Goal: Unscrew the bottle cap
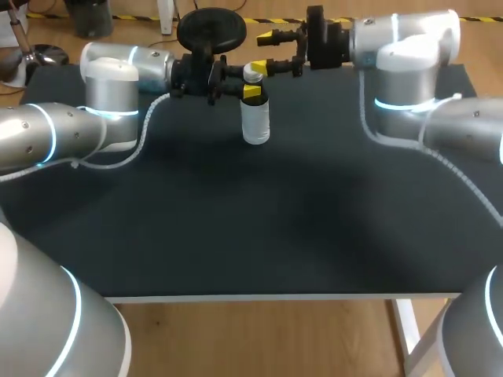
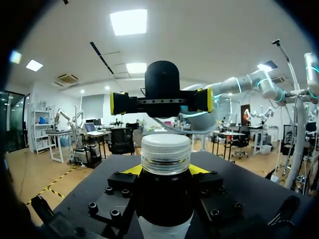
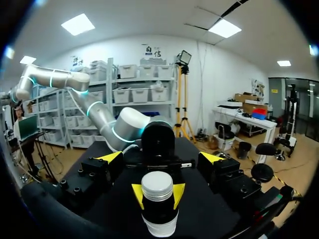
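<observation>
A dark bottle (image 1: 256, 119) with a white label and a white cap (image 1: 252, 72) stands upright at the far middle of the table. My left gripper (image 1: 251, 89) comes in from the left and is shut on the bottle just under the cap; in the left wrist view its yellow tips flank the bottle (image 2: 164, 199) below the cap (image 2: 165, 148). My right gripper (image 1: 264, 52) stands open just past the cap on its far right, touching nothing. In the right wrist view the cap (image 3: 157, 182) sits ahead of the right gripper (image 3: 160, 158), between its wide-set fingers.
The black tabletop (image 1: 259, 228) stretches from the bottle to the white front edge (image 1: 259, 298). White cables (image 1: 141, 137) from both arms trail over the table's left and right sides.
</observation>
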`<action>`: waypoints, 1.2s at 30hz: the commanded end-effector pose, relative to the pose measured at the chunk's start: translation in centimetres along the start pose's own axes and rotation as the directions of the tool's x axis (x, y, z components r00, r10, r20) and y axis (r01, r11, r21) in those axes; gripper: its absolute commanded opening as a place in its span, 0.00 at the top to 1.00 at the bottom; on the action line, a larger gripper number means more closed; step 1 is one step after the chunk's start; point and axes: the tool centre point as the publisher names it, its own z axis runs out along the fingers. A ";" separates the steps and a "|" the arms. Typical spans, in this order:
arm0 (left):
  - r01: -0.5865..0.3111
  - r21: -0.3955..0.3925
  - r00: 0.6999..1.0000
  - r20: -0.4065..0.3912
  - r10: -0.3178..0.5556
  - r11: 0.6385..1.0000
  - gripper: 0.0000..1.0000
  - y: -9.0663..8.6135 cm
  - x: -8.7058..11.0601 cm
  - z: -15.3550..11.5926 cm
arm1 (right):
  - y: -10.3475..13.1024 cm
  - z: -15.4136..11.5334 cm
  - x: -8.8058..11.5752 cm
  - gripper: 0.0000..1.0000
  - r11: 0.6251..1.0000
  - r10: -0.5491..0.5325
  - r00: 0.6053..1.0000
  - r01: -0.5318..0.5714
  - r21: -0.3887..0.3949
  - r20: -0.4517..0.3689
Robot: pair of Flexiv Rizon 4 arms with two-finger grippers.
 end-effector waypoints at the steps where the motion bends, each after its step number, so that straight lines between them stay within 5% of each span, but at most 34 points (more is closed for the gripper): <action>1: 0.001 -0.001 1.000 -0.003 -0.001 1.000 1.00 0.0 -0.1 0.0 | -0.4 0.3 0.3 0.00 1.000 0.003 0.753 -0.001 -0.004 0.658; 36: 0.001 -0.001 1.000 -0.003 -0.001 1.000 1.00 0.0 -0.1 0.0 | -2.5 1.6 -0.8 0.00 0.998 0.048 0.776 -0.056 -0.007 0.629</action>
